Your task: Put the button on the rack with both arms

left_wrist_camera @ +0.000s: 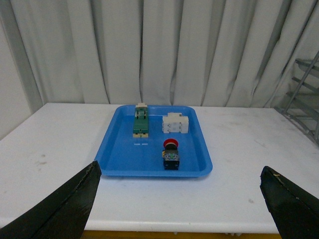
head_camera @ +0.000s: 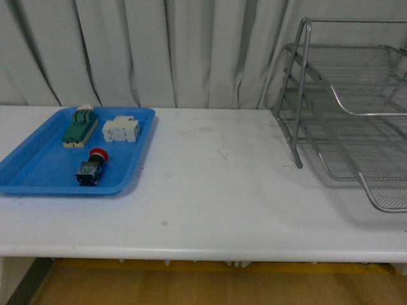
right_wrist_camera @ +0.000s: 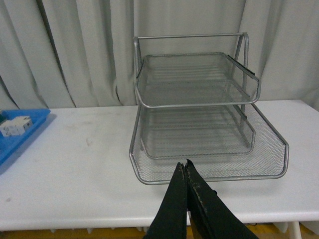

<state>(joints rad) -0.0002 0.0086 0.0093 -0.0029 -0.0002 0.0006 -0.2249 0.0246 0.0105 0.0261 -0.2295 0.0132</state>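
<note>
The job is at its opening step: nothing is picked up yet. The button (head_camera: 93, 166) lies on its side inside the blue tray (head_camera: 38, 171), near the tray's front edge. Its red cap points toward the tray's back edge and its dark body toward the robot. Further back in the same tray sit a green-and-cream switch (head_camera: 79, 126) and, beside it, a white block (head_camera: 121, 130); the button touches neither.

The rack (head_camera: 356, 114) stands well apart from the tray, off to the tray's right across a bare stretch of the white table (head_camera: 216, 190). Both of its mesh shelves look empty.

The left claw (left_wrist_camera: 179, 169) is released, its two dark fingers (left_wrist_camera: 70, 204) spread wide. It looks at the tray from the tray's front side, well above and short of it. The right claw (right_wrist_camera: 183, 164) is clenched with its tips pressed together on nothing, and it faces the rack rather than the tray. Neither arm shows in the front view.

Next, I judge, the left arm must drop toward the tray's front edge, straddle the button's dark body and clench on it. It should not nudge the two parts behind. Since both arms are asked for, a handover partway from the tray to the rack seems likely. The right claw would first need to unclench.
</note>
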